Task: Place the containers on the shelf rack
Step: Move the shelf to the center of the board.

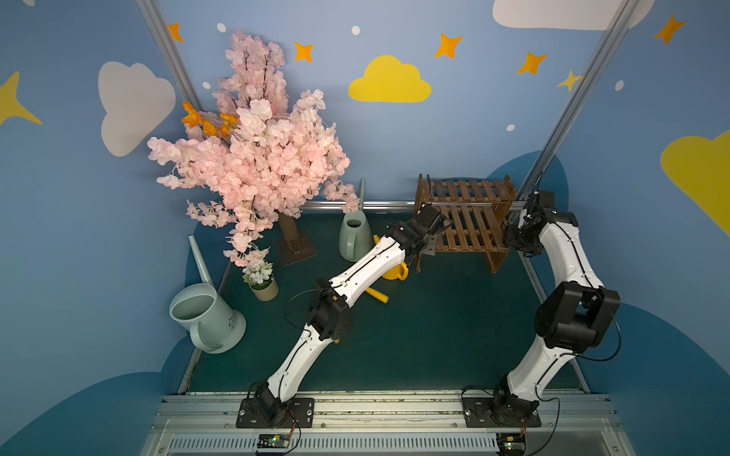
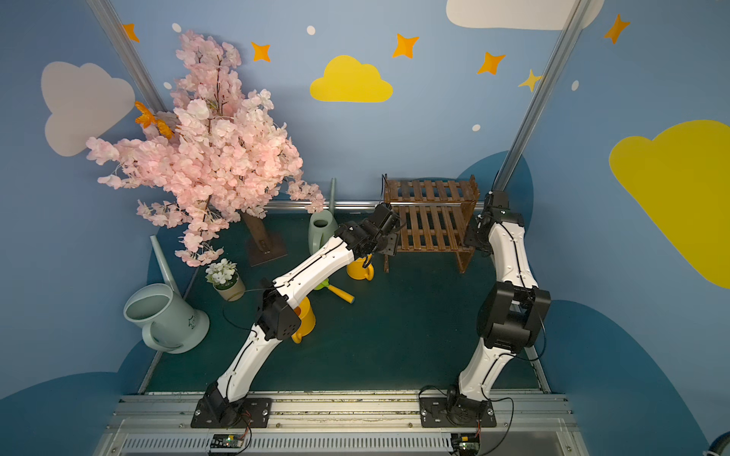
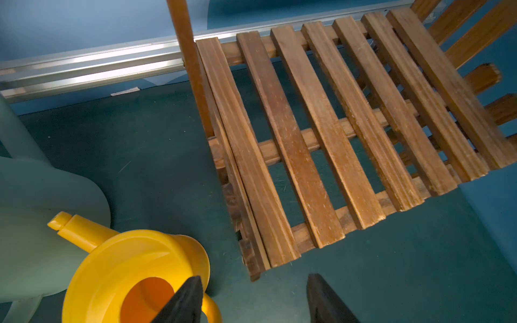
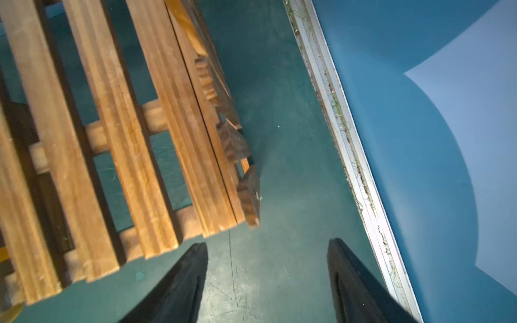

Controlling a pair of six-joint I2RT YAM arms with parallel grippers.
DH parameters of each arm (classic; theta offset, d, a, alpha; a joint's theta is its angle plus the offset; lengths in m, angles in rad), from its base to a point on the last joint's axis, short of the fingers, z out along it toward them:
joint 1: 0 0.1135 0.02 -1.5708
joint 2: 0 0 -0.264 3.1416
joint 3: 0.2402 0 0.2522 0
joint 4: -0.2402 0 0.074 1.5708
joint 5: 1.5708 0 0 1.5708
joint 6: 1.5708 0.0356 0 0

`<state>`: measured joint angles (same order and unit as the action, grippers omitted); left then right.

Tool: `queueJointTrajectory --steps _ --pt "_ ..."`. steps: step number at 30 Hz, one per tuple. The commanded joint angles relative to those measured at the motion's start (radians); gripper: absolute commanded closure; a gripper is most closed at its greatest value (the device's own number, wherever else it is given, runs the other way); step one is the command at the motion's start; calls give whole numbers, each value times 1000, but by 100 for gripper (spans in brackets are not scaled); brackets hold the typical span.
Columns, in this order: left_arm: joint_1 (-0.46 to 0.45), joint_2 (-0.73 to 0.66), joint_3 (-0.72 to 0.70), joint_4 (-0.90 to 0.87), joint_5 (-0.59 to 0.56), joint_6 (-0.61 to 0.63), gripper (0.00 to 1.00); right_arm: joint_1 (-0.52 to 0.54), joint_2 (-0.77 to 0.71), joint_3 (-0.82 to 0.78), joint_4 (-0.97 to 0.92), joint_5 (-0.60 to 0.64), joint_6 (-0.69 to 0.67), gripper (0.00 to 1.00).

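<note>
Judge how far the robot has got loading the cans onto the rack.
Done: nothing; the shelf rack is bare. In hand: nothing; left tool open near a yellow can, right tool open beside the rack. Left: all four, on the floor: that one, the second yellow can, back green can, big green can.

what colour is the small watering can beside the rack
Bright yellow; the small watering can shows best in the left wrist view.
</note>
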<state>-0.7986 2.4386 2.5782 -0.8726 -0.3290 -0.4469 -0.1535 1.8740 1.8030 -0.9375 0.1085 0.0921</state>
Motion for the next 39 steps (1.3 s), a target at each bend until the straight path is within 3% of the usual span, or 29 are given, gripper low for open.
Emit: queueJointTrajectory --steps 1,9,15,29,39 --pt "28 41 45 -43 12 -41 44 -1 42 49 -71 -27 -17 32" --pt "52 95 81 -12 74 -58 49 3 116 121 -61 -43 -20 34" --pt "58 119 82 2 95 -70 55 12 159 146 -56 -72 -28 45" --pt "59 96 28 4 122 -113 97 60 136 119 -50 -84 -31 80" --pt "46 -18 -133 5 164 -181 98 78 87 53 -22 -94 -36 86"
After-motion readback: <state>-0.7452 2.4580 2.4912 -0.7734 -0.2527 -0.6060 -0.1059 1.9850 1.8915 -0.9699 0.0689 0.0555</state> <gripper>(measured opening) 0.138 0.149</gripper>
